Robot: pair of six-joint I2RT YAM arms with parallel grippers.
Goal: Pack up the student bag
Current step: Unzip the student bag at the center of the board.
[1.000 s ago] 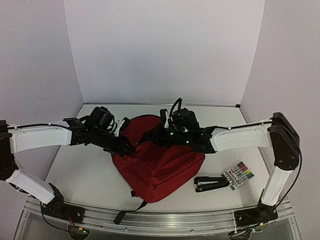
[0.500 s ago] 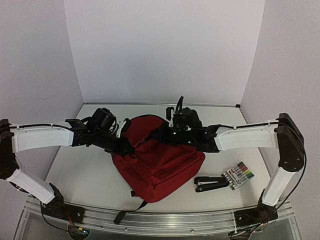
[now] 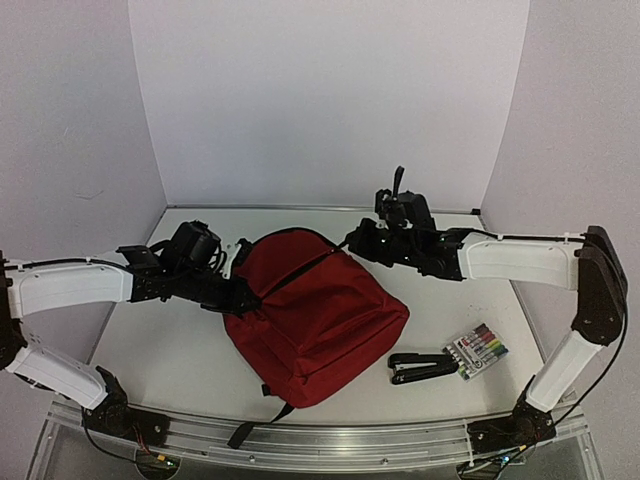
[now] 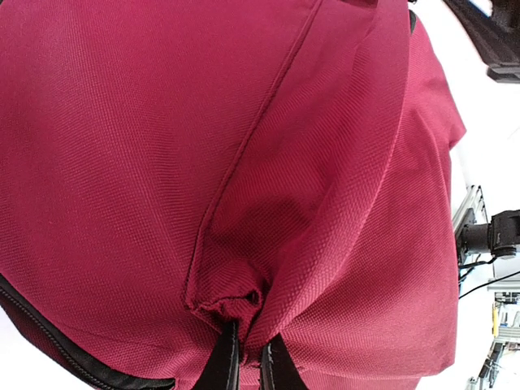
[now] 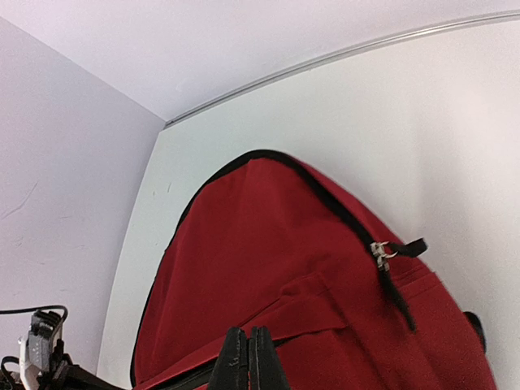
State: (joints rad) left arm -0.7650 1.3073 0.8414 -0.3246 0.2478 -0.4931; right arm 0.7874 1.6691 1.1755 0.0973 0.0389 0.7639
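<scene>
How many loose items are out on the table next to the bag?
2: a black stapler and a pack of markers right beside it, both on the table to the right of the bag. More could be hidden behind it.

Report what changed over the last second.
The right gripper pulled the bag's zipper open toward the far right, shut on the zipper pull. The left gripper closed on a fold at the bag's left side. The stapler and markers stayed put.
</scene>
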